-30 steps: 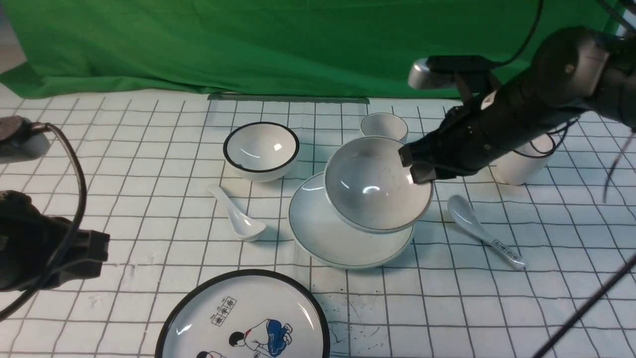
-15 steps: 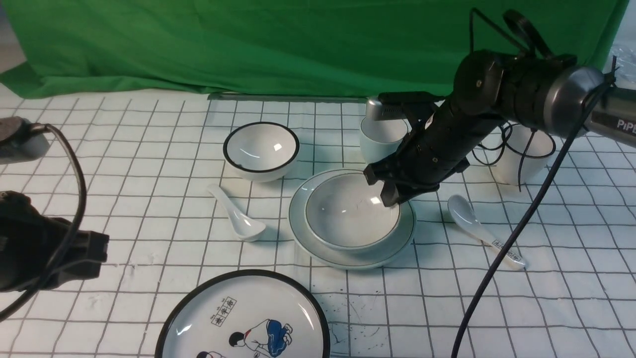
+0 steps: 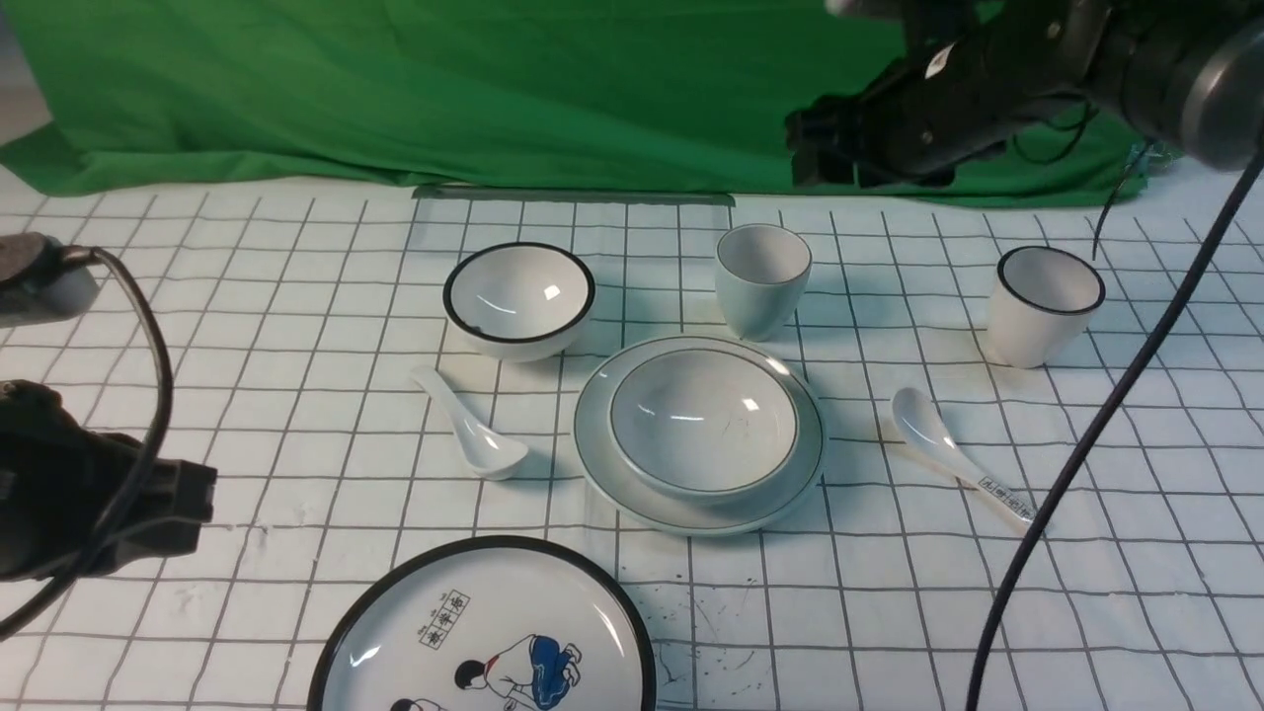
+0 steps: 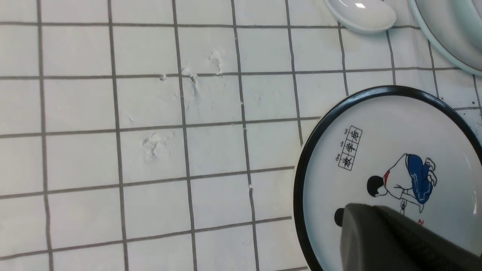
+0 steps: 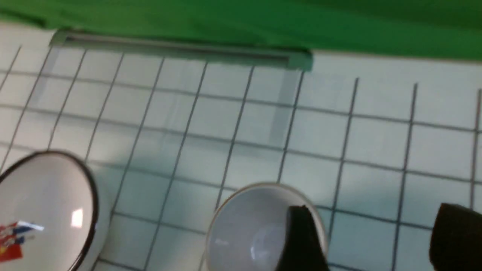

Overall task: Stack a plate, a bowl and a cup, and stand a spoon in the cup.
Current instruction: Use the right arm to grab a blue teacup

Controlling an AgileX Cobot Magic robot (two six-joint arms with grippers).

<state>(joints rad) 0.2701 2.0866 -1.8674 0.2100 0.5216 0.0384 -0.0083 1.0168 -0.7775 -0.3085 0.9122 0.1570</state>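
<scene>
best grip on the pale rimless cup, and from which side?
I'd pinch the right wall of the cup at its rim, coming from above with the right gripper, one finger inside, one outside. It stands upright with its mouth open and empty, has no handle, and tapers toward the base, so the rim looks the surest hold. The stacked bowl sits close on the near side.
</scene>
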